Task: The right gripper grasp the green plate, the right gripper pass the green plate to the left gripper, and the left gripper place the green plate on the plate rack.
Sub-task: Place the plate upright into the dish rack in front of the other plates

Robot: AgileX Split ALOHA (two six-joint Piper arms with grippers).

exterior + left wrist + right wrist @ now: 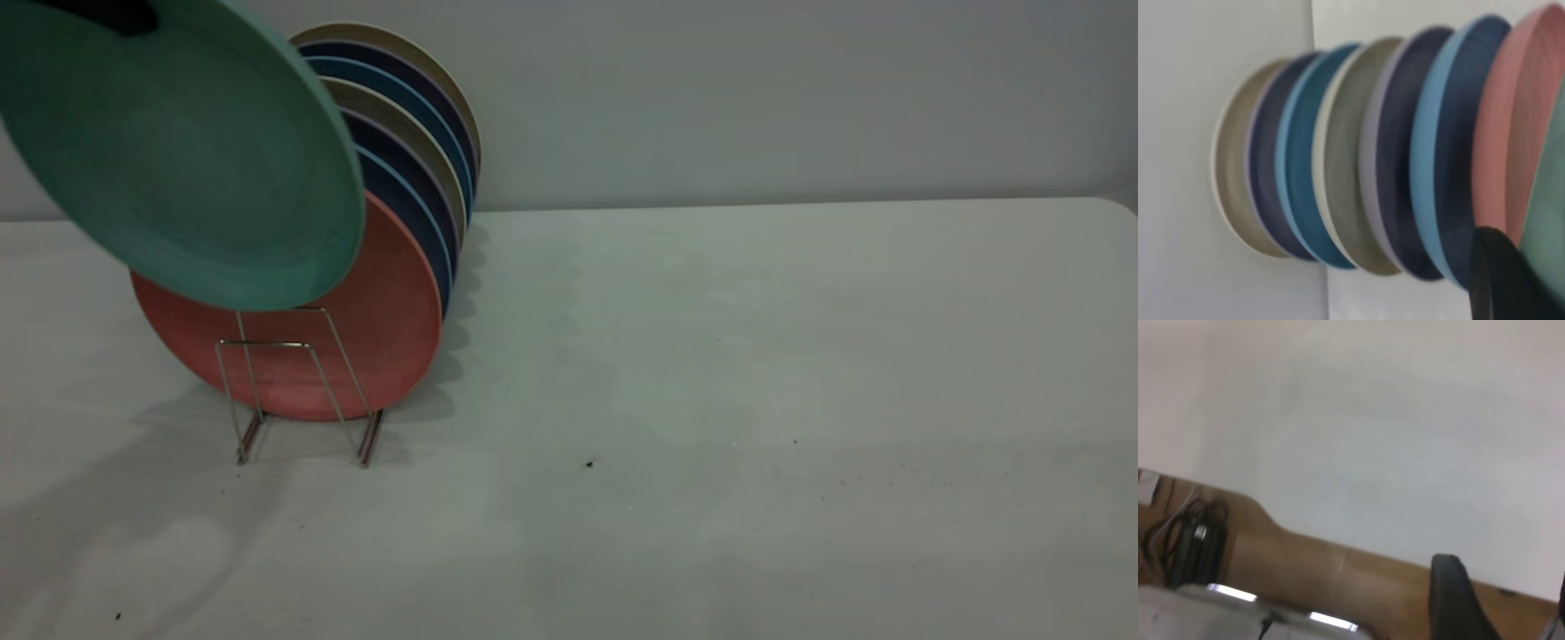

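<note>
The green plate [187, 151] hangs tilted in the air at the far left, over the front of the plate rack [302, 382] and partly in front of the salmon-pink plate [373, 338]. My left gripper [116, 13] is a dark shape at the plate's top rim and is shut on it. In the left wrist view one black finger [1498, 280] lies against the green plate [1548, 220], beside the pink plate [1511, 133]. The front wire loops of the rack stand empty. My right gripper [1505, 583] is out of the exterior view, open and empty, facing the white table top and its edge.
Behind the pink plate the rack holds several upright plates, blue [418, 222], navy and beige [427, 71]. The white table [711, 400] stretches to the right of the rack. The right wrist view shows a wooden surface [1311, 567] and cables [1191, 533].
</note>
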